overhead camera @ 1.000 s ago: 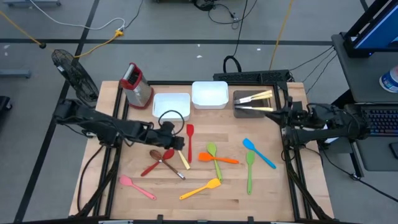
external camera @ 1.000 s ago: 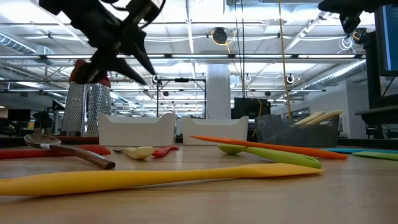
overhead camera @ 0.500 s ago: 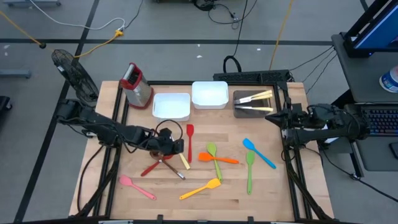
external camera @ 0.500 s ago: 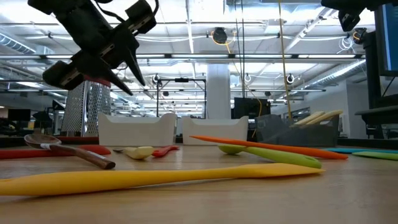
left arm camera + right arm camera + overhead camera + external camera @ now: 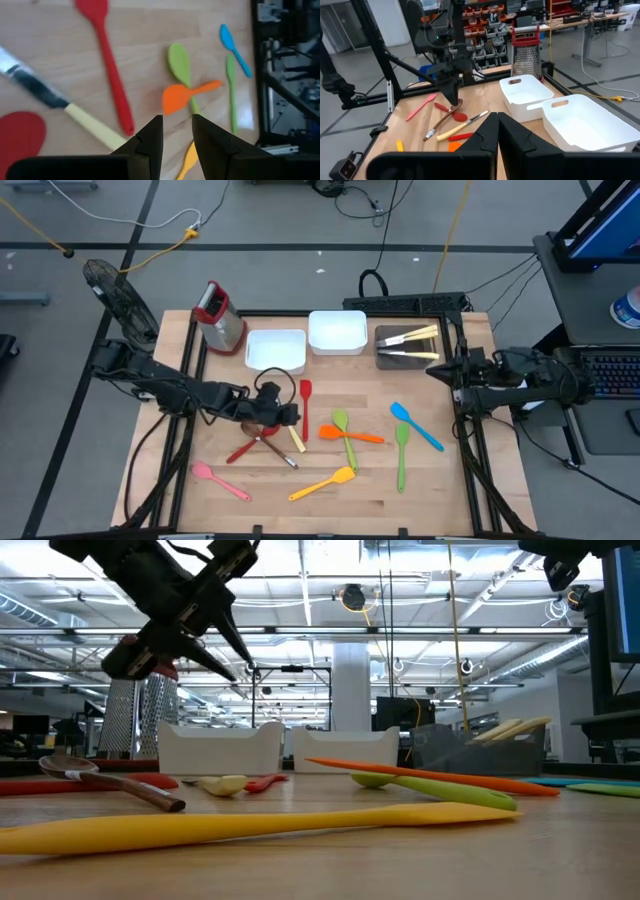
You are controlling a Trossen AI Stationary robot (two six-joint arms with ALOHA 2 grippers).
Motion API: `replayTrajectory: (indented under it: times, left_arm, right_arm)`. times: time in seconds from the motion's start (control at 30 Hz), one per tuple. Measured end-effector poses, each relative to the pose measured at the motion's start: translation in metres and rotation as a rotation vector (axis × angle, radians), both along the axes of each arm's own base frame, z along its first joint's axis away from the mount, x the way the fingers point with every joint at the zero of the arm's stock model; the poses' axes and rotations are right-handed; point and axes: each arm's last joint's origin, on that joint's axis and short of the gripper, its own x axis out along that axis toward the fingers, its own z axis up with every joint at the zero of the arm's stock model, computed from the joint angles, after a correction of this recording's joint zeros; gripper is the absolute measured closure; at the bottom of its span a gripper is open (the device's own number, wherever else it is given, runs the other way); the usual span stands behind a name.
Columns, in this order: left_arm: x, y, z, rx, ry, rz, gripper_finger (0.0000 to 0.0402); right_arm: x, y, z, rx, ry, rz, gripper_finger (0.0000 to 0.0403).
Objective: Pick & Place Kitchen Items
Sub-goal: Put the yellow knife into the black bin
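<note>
Several kitchen items lie flat on the wooden table: a red spatula point(image 5: 305, 405), an orange spatula point(image 5: 352, 435) crossing a green spoon point(image 5: 343, 430), a blue spoon point(image 5: 415, 425), a second green spoon point(image 5: 402, 452), a yellow spatula point(image 5: 325, 483) and a pink spatula point(image 5: 220, 480). A red spoon and a brown spoon are crossed at the centre left point(image 5: 262, 442), with a pale-handled knife beside them. My left gripper point(image 5: 287, 416) hovers open above the table, its fingers point(image 5: 150, 137) over the red spatula's handle end point(image 5: 127, 127). My right gripper point(image 5: 432, 372) waits shut at the right edge.
Two white trays point(image 5: 276, 350) point(image 5: 337, 332) and a dark tray point(image 5: 385, 337) holding pale-handled knives stand along the far edge. A red-topped metal grater point(image 5: 220, 315) stands at the far left corner. Bare wood lies along the near edge.
My left gripper has rolled its wrist a little and swung slightly toward the table's near edge, staying open above the table. None of the items has moved.
</note>
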Motion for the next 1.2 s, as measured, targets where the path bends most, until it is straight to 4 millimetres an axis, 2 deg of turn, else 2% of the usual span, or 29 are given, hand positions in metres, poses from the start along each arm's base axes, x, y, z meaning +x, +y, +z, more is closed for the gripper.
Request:
replayTrajectory:
  times: [0.13,0.3,0.53,0.63,0.8,0.93,1.03,1.2]
  left_arm:
    - [0.004,-0.001,0.004,-0.003,-0.058,-0.008,0.0295]
    - [0.002,-0.001,0.003,-0.11,-0.058,0.098,0.0295]
    - [0.0,-0.006,0.003,-0.167,-0.051,0.194,0.0295]
    - [0.01,-0.009,0.009,-0.167,-0.004,0.213,0.0295]
    - [0.038,-0.012,0.018,-0.173,0.251,0.18,0.0295]
    - [0.055,-0.012,0.021,-0.173,0.45,0.223,0.0295]
    - [0.067,-0.009,0.019,-0.185,0.506,0.249,0.0295]
    - [0.084,-0.005,0.008,-0.24,0.495,0.256,0.0295]
  right_arm:
    - [-0.001,0.0,-0.003,-0.002,0.029,0.0,0.0399]
    - [-0.001,0.0,-0.003,-0.003,0.032,0.0,0.0399]
    - [-0.001,0.0,-0.003,-0.025,0.034,0.003,0.0399]
    - [-0.001,0.0,-0.003,-0.029,0.035,0.004,0.0399]
    - [-0.001,0.0,-0.004,-0.047,0.041,0.006,0.0399]
    - [-0.001,0.0,-0.004,-0.047,0.041,0.01,0.0399]
    - [-0.001,0.001,-0.004,-0.043,0.041,0.044,0.0399]
    - [-0.001,0.001,-0.004,-0.043,0.041,0.059,0.0399]
